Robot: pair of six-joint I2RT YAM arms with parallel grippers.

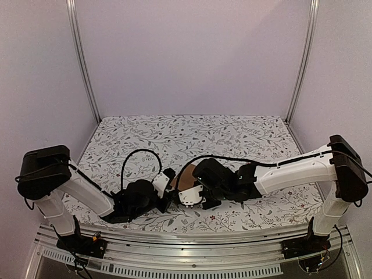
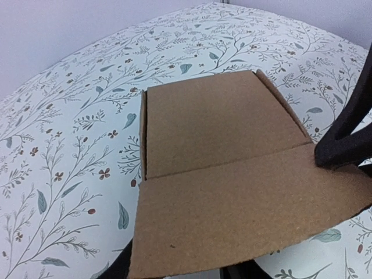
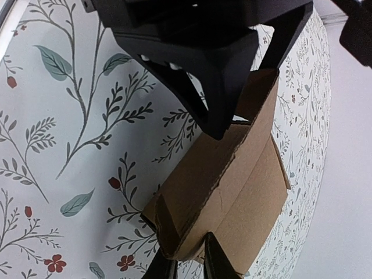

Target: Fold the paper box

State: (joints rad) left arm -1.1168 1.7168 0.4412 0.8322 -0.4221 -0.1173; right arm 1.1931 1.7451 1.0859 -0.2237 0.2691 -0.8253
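The paper box (image 1: 185, 181) is plain brown cardboard, partly folded, lying on the floral table between the two grippers. In the left wrist view the paper box (image 2: 221, 122) shows a flat panel with low raised side walls and a wide flap that covers my own jaws. My left gripper (image 1: 164, 187) sits at the box's left; its dark fingers (image 2: 119, 268) show apart under the flap. My right gripper (image 3: 189, 268) is part open at the box's right end, its two fingers apart. One right finger (image 2: 343, 148) touches the box's right edge.
The table has a white cloth with a leaf and flower print (image 1: 192, 136). Metal frame posts (image 1: 84, 64) and pale walls stand at the back and sides. The left gripper's black body (image 3: 197, 52) hangs close over the box in the right wrist view.
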